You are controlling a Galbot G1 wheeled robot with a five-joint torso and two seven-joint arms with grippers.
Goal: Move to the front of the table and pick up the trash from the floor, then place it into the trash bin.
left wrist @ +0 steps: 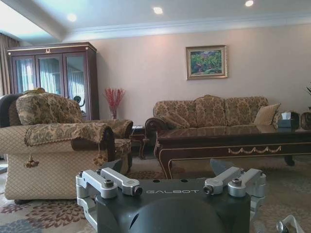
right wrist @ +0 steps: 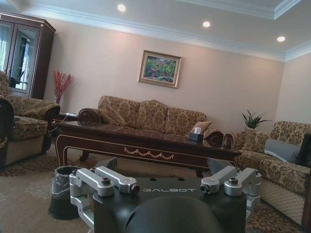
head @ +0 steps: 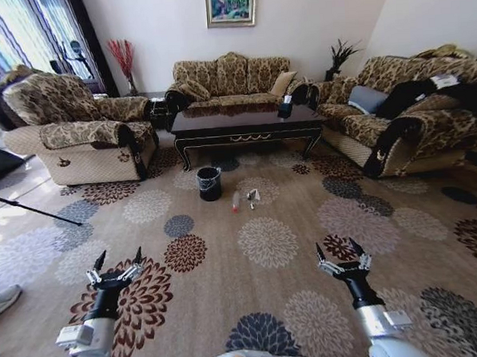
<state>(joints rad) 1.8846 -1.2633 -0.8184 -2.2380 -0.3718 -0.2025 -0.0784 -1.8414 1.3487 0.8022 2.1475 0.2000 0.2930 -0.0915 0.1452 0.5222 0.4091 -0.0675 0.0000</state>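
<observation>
Nearest in the head view, the left gripper (head: 116, 259) hangs at about 7 o'clock over the flower-patterned carpet (head: 266, 241), its black pointed fingers spread wide and released, holding nothing. The right gripper (head: 341, 251) mirrors it at about 5 o'clock, likewise splayed and empty. Both have silver metal linkages on dark matte bodies.

Farther out, toward 12 o'clock from the robot, the trash (head: 244, 199) lies on the carpet: a clear plastic bottle (head: 236, 201) with its red cap at the near end, its long axis running roughly from 6 to 12 o'clock, and just beside it at 3 o'clock a crumpled white wrapper (head: 253, 197). The bottle's shape is slim and cylindrical; the wrapper is irregular.

Near the bottle at its 10 o'clock stands the trash bin (head: 209, 183), round, black, bucket-like, upright, with a thin translucent liner folded over its rim.

Just beyond the bin is the table (head: 248, 124), long and low, of dark glossy wood with curved legs and a gold scroll ornament on its front rail; its long axis runs from 9 to 3 o'clock. A small dark box (head: 285, 107) sits on its right part. Patterned plush sofas (head: 229, 79) stand behind.
</observation>
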